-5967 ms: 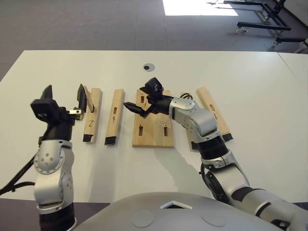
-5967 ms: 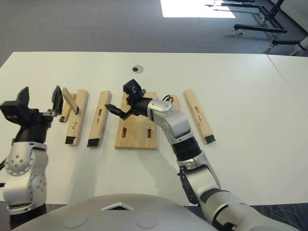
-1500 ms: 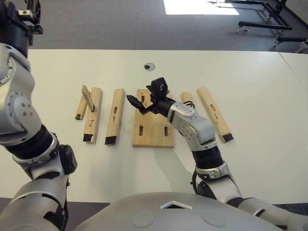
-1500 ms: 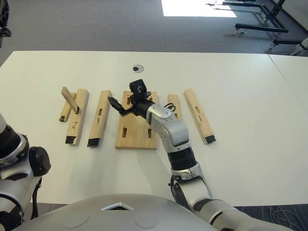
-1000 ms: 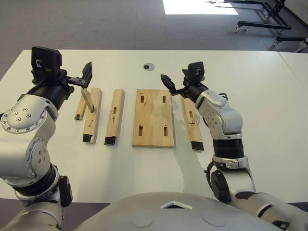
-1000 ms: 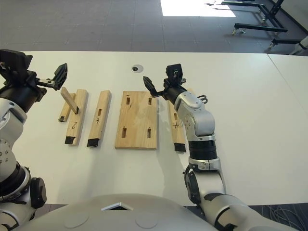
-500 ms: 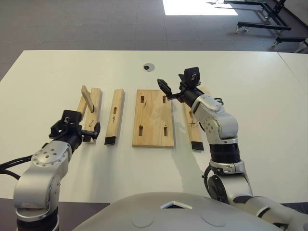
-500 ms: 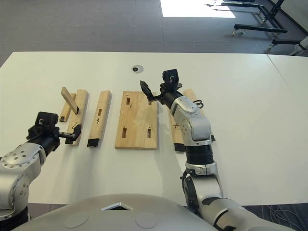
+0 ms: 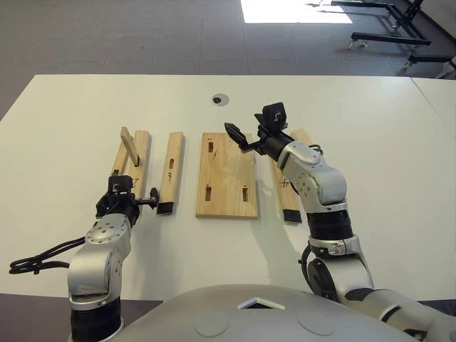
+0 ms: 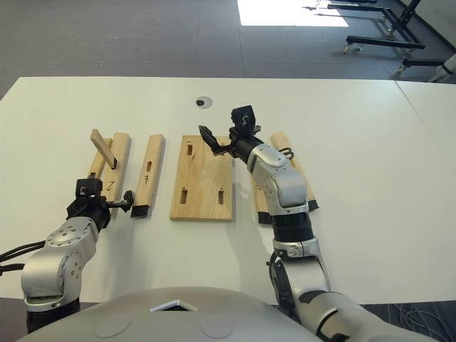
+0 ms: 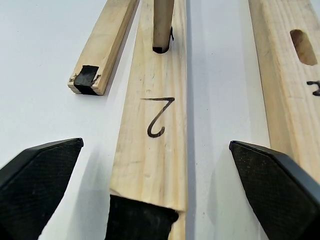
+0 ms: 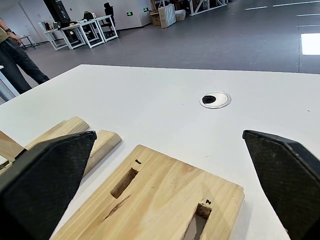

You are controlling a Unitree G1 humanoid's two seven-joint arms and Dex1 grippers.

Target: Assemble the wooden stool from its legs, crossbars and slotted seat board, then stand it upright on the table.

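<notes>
Though seemingly untouched, leg "2" inside end effector

The right arm hides much of two legs beside the seat board. The left wrist view's edge cuts off the crossbar standing in the numbered leg.

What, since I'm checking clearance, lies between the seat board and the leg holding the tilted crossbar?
A single loose leg, lying flat and parallel to both, seen in the left eye view.
</notes>
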